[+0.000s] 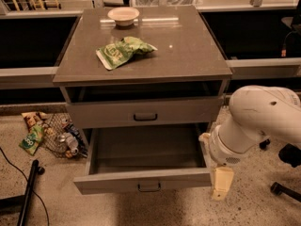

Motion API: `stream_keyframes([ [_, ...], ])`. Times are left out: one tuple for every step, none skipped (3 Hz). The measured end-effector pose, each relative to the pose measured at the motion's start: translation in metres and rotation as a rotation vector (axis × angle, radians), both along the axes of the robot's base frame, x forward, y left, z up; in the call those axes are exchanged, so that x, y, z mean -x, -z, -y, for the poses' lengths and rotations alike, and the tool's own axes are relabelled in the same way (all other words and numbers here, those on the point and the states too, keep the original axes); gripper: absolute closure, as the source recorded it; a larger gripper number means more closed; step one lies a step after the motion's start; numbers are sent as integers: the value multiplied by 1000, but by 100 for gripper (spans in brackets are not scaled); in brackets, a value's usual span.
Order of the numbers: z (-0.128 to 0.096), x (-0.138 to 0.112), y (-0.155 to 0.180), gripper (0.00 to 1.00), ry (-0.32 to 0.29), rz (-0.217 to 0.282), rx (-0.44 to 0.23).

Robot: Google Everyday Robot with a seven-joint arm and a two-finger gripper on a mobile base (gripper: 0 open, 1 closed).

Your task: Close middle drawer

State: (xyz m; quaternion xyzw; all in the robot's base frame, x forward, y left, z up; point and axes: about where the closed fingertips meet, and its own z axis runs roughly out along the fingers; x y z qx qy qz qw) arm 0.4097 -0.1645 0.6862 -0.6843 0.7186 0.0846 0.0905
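Observation:
The middle drawer (pixel 141 179) is pulled far out of the grey-brown cabinet, and its inside looks empty. Its small dark handle (pixel 149 188) sits at the centre of the flat front. The upper drawer (pixel 188 111) above it is shut. No lower drawer shows beneath it. My gripper (pixel 221 183) is cream-coloured and hangs point-down from the white arm (pixel 254 121), just right of the open drawer's front right corner, near the floor. I cannot tell whether it touches the drawer.
A green snack bag (pixel 123 51) and a white bowl (pixel 123 15) lie on the cabinet top (pixel 188 51). A wire basket of wrappers (pixel 59 135) sits on the floor at left, near a black pole (pixel 28 192). Dark chair castors (pixel 280 188) stand at right.

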Motion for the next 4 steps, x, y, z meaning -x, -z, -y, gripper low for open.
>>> stream_keyframes([
  [0,0,0,0,0,0,0],
  [-3,-3,27,0,-17,-27,7],
  [0,-11,77,0,-56,-44,11],
  [4,-16,118,0,-89,-51,0],
])
